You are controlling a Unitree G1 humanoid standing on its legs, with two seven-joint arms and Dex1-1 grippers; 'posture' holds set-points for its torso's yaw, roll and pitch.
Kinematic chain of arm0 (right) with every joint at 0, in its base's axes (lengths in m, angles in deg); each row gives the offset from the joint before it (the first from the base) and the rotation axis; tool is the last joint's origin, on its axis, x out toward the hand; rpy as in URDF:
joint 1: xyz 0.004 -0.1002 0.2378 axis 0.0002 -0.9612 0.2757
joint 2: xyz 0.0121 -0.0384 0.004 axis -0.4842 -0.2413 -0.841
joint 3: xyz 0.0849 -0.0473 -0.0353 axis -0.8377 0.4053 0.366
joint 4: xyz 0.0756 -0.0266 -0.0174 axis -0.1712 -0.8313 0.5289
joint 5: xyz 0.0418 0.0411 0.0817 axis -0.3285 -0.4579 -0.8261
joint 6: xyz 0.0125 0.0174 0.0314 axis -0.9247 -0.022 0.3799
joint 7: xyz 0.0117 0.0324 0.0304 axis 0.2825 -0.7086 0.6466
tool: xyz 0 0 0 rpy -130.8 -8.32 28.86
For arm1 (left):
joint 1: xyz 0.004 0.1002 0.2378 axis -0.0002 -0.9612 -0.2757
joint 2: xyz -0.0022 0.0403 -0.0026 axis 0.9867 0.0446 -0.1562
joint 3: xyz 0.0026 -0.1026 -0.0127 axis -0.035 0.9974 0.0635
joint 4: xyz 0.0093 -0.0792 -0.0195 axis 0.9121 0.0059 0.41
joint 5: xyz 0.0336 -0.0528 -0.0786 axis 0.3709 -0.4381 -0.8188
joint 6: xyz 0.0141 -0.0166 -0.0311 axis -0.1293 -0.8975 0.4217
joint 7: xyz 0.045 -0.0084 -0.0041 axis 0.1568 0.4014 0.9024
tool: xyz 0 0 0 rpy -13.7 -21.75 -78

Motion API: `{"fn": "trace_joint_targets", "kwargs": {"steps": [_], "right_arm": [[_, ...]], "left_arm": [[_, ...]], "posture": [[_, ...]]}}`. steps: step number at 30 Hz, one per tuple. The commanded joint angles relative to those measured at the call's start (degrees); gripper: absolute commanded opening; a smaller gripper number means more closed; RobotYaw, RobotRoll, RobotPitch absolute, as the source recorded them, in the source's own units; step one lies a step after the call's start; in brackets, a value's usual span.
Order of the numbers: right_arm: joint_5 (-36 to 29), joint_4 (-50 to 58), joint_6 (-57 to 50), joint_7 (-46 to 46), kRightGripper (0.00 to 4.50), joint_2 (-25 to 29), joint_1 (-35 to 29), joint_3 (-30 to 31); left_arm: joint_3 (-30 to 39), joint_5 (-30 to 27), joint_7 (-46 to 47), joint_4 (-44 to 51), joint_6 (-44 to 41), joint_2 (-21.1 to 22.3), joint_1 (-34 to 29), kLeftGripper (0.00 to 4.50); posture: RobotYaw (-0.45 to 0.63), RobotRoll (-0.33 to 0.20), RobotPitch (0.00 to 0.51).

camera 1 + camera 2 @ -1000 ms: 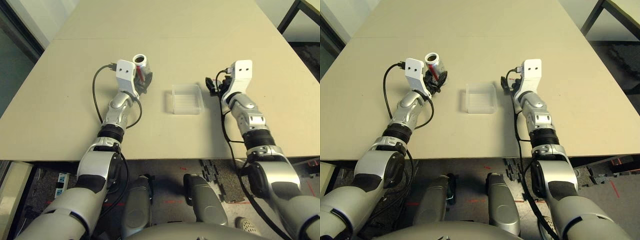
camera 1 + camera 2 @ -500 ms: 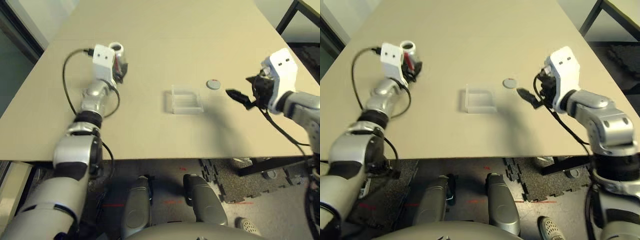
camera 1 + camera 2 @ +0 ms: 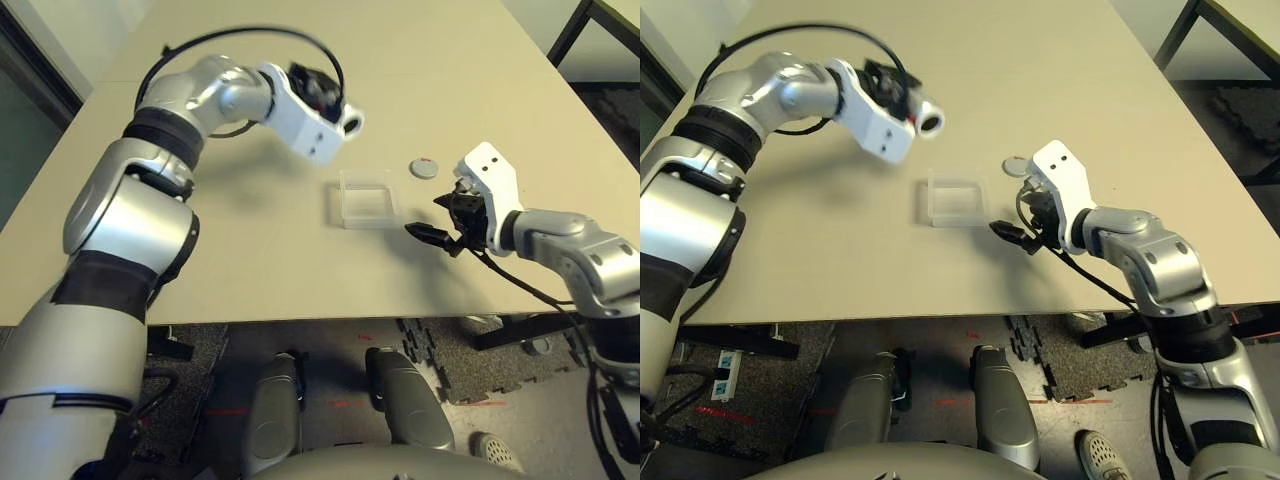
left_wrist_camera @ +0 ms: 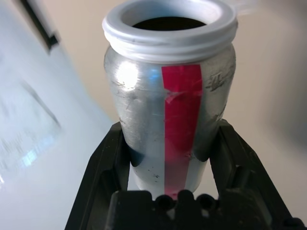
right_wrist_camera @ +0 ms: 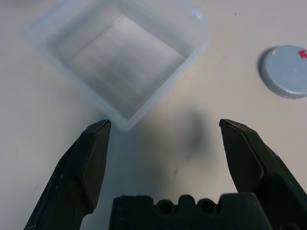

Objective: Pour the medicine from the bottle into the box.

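Stage: the pour is being set up; judging by the layout, nothing has gone into the box yet.

Cap: the round grey cap [image 3: 424, 168] is already off and is lying flat on the table [image 3: 300, 60], just to the far right of the box.

Bottle: the bottle [image 4: 171, 96] is sitting uncapped, its white-rimmed mouth open. It is being held in the air above the table, to the far left of the box, tipped over so the mouth is pointing toward the box side.

Left claw: the left gripper [image 4: 170, 158] is clamping the bottle by its lower body, one black finger on each side.

Box: the clear box [image 3: 364, 197] is resting on the table at the centre, between the two arms. It is looking empty in the right wrist view.

Right claw: the right gripper [image 5: 165, 143] is standing wide, holding nothing. It is hovering just near-right of the box, its fingers pointing at the box's nearest corner without touching it.

Done: cap removed, bottle lifted and tilted.

Left to do: bringing the bottle mouth over the box and tipping further until the contents are dropping in.

Contents: the inside of the bottle is showing dark; whether medicine is in it cannot be told.
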Motion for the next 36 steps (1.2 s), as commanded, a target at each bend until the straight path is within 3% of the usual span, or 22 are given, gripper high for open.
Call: {"fn": "trace_joint_targets", "kwargs": {"steps": [1, 8, 17, 20, 25, 29, 36], "right_arm": [[1.11, -1.77, 1.56, 0.49, 4.50, -1.99, 1.31, 0.92], [1.80, -1.99, 1.75, 0.02, 4.50, -3.02, 1.83, 0.57], [1.72, -1.68, 1.57, -0.68, 4.50, -2.48, 1.26, 0.53], [1.56, -1.59, 1.48, -1.24, 4.50, -2.49, 1.38, 0.71], [1.16, -0.83, 0.91, -1.78, 4.50, -2.45, 1.25, 0.54], [0.76, 0.31, 0.23, -2.58, 4.50, -1.66, 0.53, 0.26], [-0.51, 2.97, -1.19, -3.48, 4.50, -0.19, -1.15, -1.44]], "left_arm": [[-6.28, 7.51, 5.43, -1.91, -1.15, -2.67, 1.24, 2.53], [-6.14, 7.50, 9.03, -4.39, -2.86, -6.27, 2.22, 2.53], [-4.96, 6.15, 8.00, -4.52, -2.86, -6.11, 1.72, 2.53], [-2.35, 3.28, 5.88, -5.02, -2.63, -5.87, 1.31, 2.53], [10.51, -10.26, -4.17, -7.10, -7.83, -5.50, -0.85, 2.53], [25.14, -24.79, -12.10, -7.29, -18.22, -4.60, -3.81, 2.53], [47.31, -46.01, -15.78, -5.29, -33.19, -2.83, -12.45, 2.53]], "posture": [[-0.16, 0.000, 0.138], [-0.17, 0.000, 0.149], [-0.16, 0.000, 0.153], [-0.16, 0.000, 0.150], [-0.16, 0.000, 0.148], [-0.16, 0.000, 0.147], [-0.15, 0.000, 0.146]]}}
